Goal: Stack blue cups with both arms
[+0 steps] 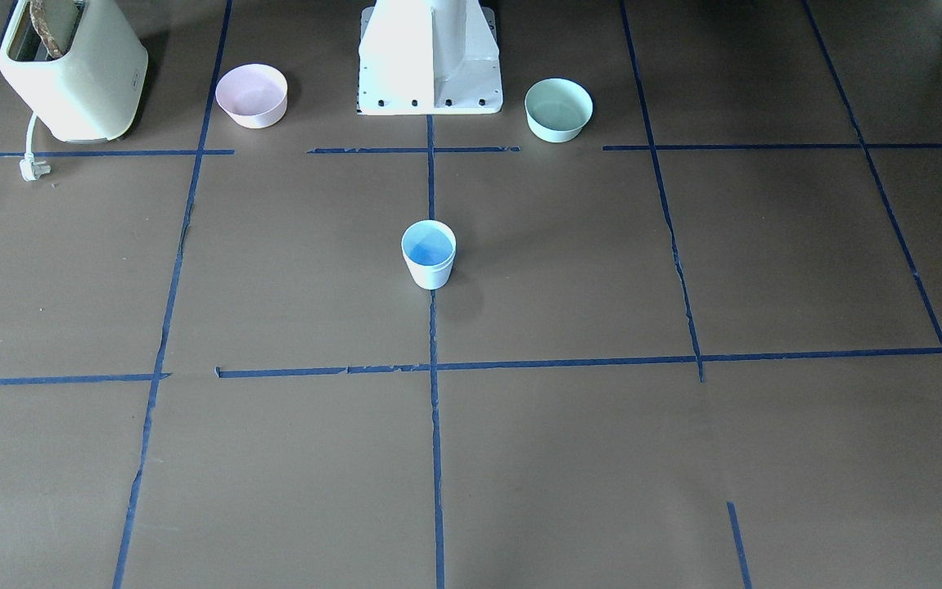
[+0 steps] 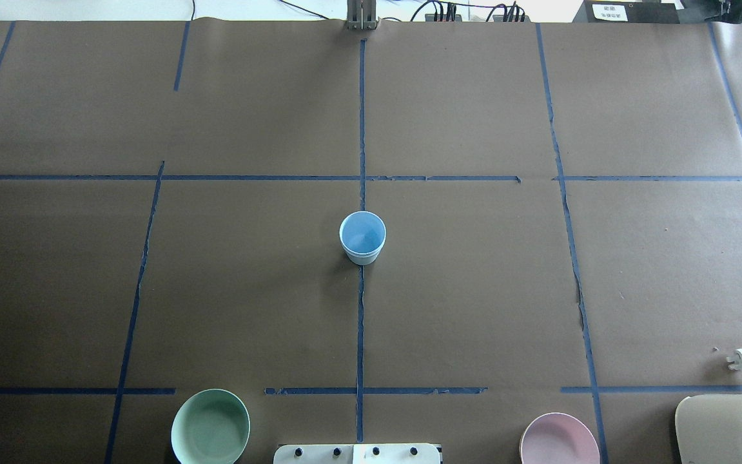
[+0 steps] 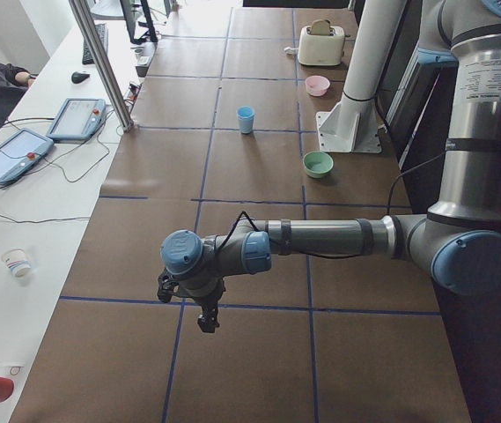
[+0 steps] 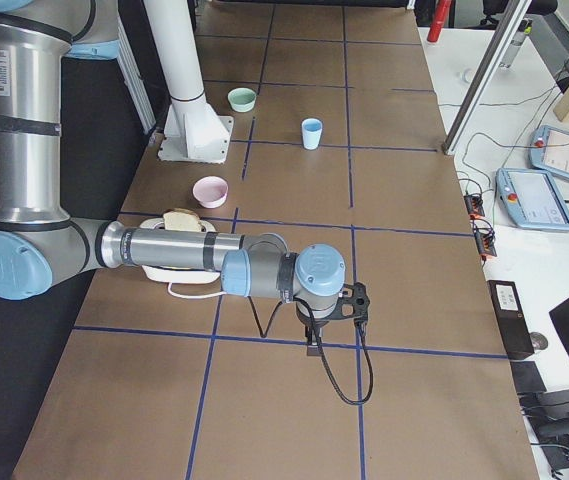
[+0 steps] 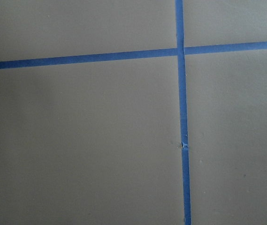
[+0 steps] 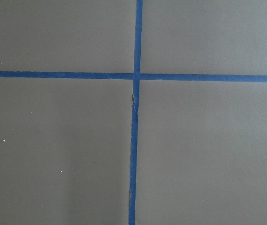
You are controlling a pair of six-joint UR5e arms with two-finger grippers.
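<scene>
The blue cup [image 1: 428, 254] stands upright on the middle tape line [image 1: 435, 458], out in front of the white pedestal [image 1: 430, 57] and apart from everything else. Only one cup shape shows, and I cannot tell whether a second is nested inside it.

Beside the pedestal sit a mint-green bowl [image 1: 558, 109] on the robot's left and a pink bowl [image 1: 252, 95] on its right. A cream toaster [image 1: 74, 69] holding a slice of bread is past the pink bowl, with its plug [image 1: 31, 168] lying loose.

Brown paper [image 2: 474, 290] covers the table and is gridded with blue tape. The left gripper [image 3: 208, 319] and right gripper [image 4: 313, 345] hang over tape crossings at opposite ends, well apart from the cup. Whether their fingers are spread or pressed together I cannot tell.

A white bench [image 3: 21, 291] alongside carries two teach pendants [image 3: 12, 154] and cables.
</scene>
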